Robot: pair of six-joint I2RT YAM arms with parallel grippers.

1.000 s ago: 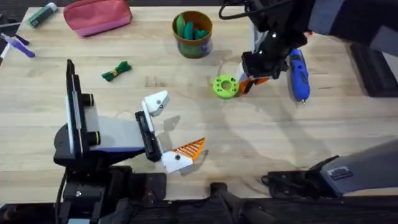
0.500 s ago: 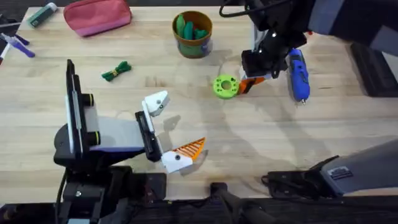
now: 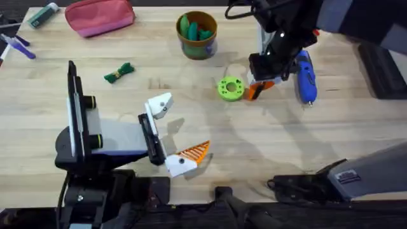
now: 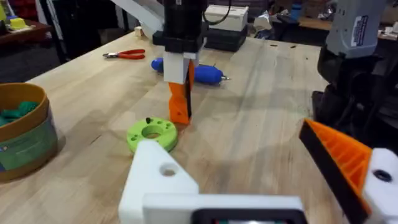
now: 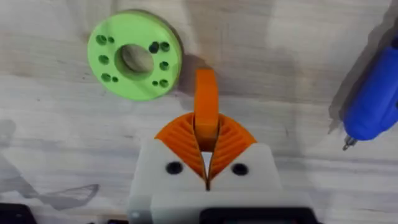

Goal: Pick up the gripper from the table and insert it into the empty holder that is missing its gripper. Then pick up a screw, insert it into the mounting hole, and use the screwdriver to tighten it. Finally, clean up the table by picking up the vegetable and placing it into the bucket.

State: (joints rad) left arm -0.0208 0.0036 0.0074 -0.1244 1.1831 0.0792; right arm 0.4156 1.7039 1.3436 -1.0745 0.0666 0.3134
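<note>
The orange ribbed gripper hangs upright in my right gripper, which is shut on its upper end. Its lower tip is at or just above the table beside a green disc. My left gripper stands open near the front. One of its fingers is a bare white holder; the other carries an orange pad. The blue screwdriver lies just right of my right gripper. The vegetable lies at the left. At the back centre stands the bucket.
A small dark stud, perhaps a screw, sticks up from the green disc. Red-handled pliers lie beyond the screwdriver. A pink pouch and pens sit at the back left. Bare wood lies between the two arms.
My right gripper has shifted slightly to the right, away from the green disc, with the orange gripper still in it. The left arm has not moved.
</note>
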